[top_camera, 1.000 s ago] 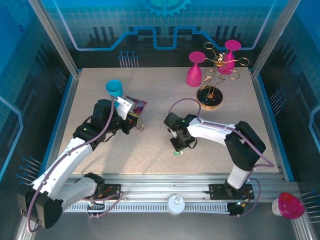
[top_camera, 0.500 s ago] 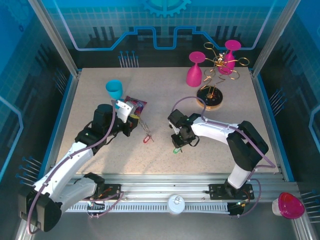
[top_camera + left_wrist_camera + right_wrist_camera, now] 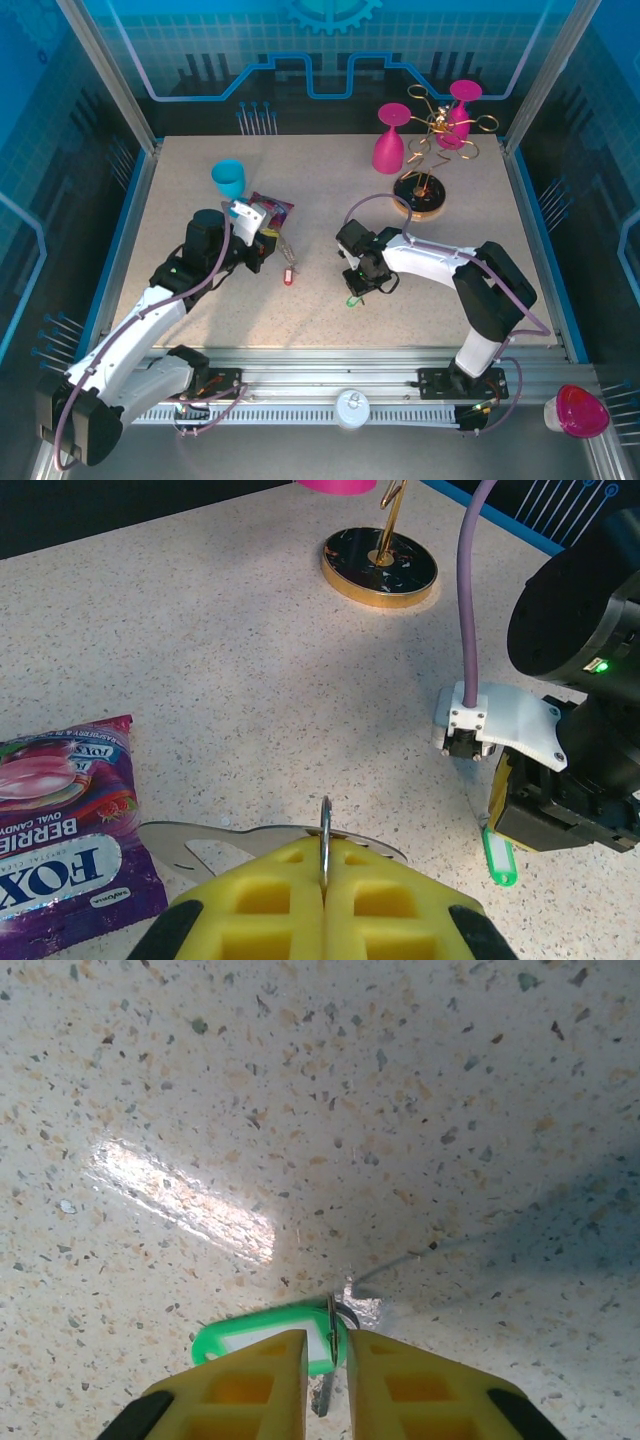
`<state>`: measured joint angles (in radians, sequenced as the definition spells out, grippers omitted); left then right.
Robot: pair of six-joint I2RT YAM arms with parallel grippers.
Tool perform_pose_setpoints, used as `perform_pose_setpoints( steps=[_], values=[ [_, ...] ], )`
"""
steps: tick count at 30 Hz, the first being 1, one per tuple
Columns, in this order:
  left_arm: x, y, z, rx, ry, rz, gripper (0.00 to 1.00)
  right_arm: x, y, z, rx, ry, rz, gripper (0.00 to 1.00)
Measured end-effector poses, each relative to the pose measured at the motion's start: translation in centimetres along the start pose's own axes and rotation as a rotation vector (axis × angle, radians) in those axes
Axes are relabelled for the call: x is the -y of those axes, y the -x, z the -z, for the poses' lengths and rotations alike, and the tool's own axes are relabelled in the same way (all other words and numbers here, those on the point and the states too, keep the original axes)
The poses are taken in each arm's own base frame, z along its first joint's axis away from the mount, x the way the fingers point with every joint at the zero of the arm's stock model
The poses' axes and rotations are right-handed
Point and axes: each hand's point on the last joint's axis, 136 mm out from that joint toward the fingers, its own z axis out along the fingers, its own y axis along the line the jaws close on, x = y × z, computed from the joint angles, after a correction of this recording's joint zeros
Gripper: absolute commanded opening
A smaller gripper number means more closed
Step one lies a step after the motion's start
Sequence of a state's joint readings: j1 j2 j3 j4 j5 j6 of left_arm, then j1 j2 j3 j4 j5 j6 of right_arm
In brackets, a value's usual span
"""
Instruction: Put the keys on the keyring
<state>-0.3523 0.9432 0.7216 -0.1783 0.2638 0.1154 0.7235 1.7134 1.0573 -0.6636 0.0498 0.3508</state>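
My left gripper (image 3: 268, 245) (image 3: 325, 865) is shut on the thin metal edge of the keyring (image 3: 325, 832), left of the table's middle. Its flat grey loop (image 3: 190, 842) shows just past the pads. In the top view the keyring (image 3: 283, 255) slants down to the red-tagged key (image 3: 289, 277) at its end. The green-tagged key (image 3: 352, 301) (image 3: 498, 855) (image 3: 250, 1338) lies on the table at centre. My right gripper (image 3: 358, 290) (image 3: 327, 1345) is down over it, jaws a little apart. That key's small ring (image 3: 331, 1322) stands in the gap, and the pads (image 3: 275, 1360) do not clamp it.
A purple snack packet (image 3: 272, 210) (image 3: 60, 800) lies just behind the left gripper, with a teal cup (image 3: 228, 178) beyond it. At the back right stand a gold wire rack (image 3: 432, 195) (image 3: 380, 568) and two pink glasses (image 3: 389, 140).
The red-tagged key has come into sight below the left gripper and then swung slightly left. The right gripper's jaws went from shut to apart over the green tag.
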Motion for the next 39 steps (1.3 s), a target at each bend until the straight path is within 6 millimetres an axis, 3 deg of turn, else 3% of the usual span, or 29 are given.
perform_pose_setpoints(
  steps=[10,20,25,28,35,39],
  values=[
    [0.1,0.0,0.0,0.002,-0.004,-0.016,0.00,0.0,-0.2,-0.8,-0.032,-0.004,0.003,0.00],
    [0.1,-0.1,0.0,0.000,-0.005,-0.023,0.00,-0.7,3.0,-0.1,-0.031,-0.055,0.096,0.00],
    [0.1,-0.1,0.0,0.000,-0.005,-0.026,0.00,-1.0,3.2,0.5,-0.033,-0.067,0.156,0.00],
    [0.1,-0.2,-0.1,-0.001,-0.008,-0.034,0.00,-1.5,3.5,2.2,0.013,-0.034,0.201,0.00],
    [0.7,-0.4,-0.1,0.008,-0.045,-0.061,0.00,-3.9,2.8,10.4,0.332,0.138,0.363,0.00],
    [1.7,-0.3,0.0,0.029,-0.091,-0.092,0.00,-5.2,1.9,12.8,0.478,0.226,0.457,0.00]
  ],
)
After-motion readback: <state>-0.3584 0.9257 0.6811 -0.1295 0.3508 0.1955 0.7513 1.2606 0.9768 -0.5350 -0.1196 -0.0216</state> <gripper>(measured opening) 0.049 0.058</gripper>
